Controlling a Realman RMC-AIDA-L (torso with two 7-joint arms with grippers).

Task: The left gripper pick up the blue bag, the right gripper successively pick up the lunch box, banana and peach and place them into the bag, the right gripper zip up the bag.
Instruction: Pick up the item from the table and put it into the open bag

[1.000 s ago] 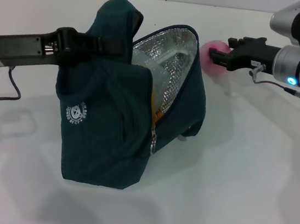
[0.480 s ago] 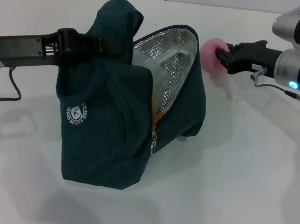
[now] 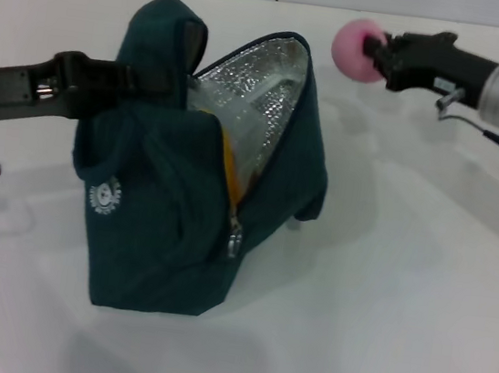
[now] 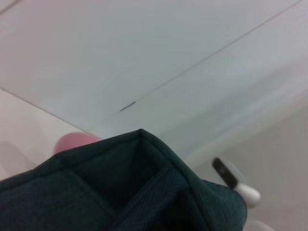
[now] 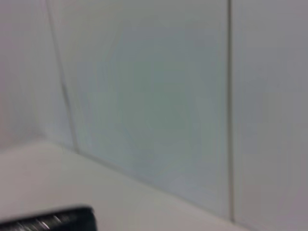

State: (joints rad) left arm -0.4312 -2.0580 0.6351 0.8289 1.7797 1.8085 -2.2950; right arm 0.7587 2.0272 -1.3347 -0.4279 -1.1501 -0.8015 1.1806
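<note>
Nearest you, the blue bag (image 3: pixel 203 190) stands unzipped on the surface (image 3: pixel 399 307), its handle clamped in your left gripper (image 3: pixel 158 80). Something yellow shows inside, likely the banana. Farther back, your right gripper (image 3: pixel 377 54) grips the peach (image 3: pixel 358 50) aloft beside the opening. Dropping it in and zipping remain.

You get bright, even light; the white bench (image 3: pixel 383 287) shows soft grey shadows under the blue bag (image 3: pixel 188 234), and both wrist views are blurred
</note>
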